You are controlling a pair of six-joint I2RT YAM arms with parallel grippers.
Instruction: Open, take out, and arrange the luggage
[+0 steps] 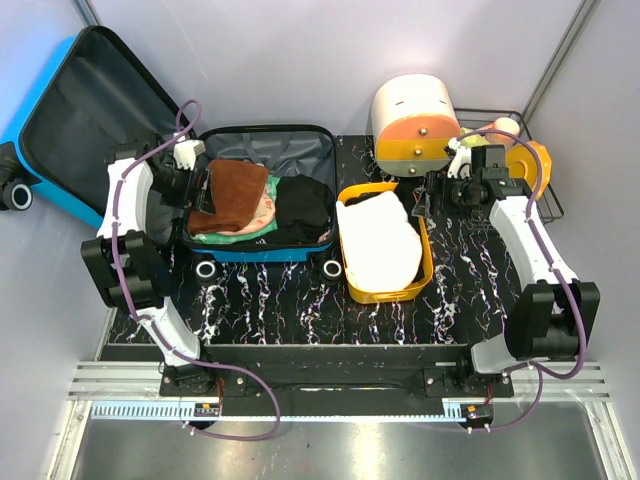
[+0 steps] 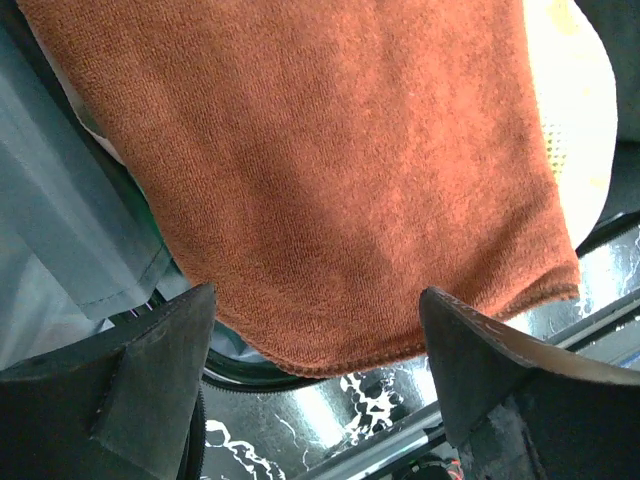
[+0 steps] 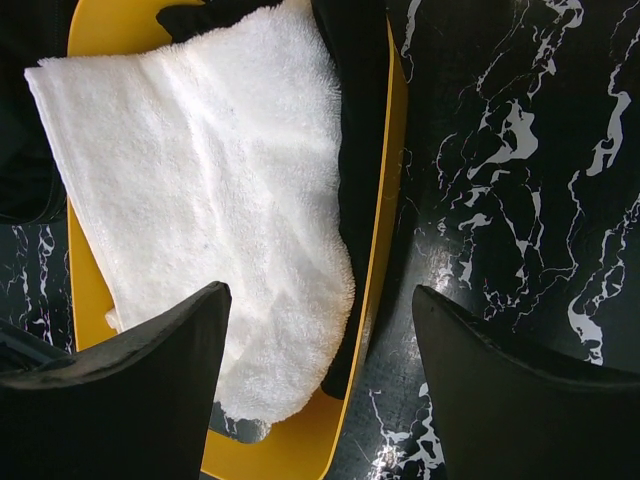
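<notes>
The luggage (image 1: 250, 256), a bright-blue hard-shell suitcase, lies open on the table, its grey-lined lid (image 1: 90, 110) leaning back at the left. Inside lie a brown towel (image 1: 235, 190), a black garment (image 1: 305, 205) and green and pink cloth. My left gripper (image 1: 203, 188) hangs open over the towel's left edge. In the left wrist view the brown towel (image 2: 330, 170) fills the space beyond the empty gripper (image 2: 315, 340). My right gripper (image 1: 428, 198) is open above the right rim of the yellow basin (image 1: 428, 262). In the right wrist view the gripper (image 3: 320, 340) straddles the basin rim (image 3: 375, 300), holding nothing.
A white towel (image 3: 200, 200) lies over black cloth (image 3: 355, 130) in the yellow basin. A white-and-orange round box (image 1: 415, 120) stands at the back, with a wire rack (image 1: 545, 195) holding orange items to its right. The table top (image 1: 300, 310) is black marble.
</notes>
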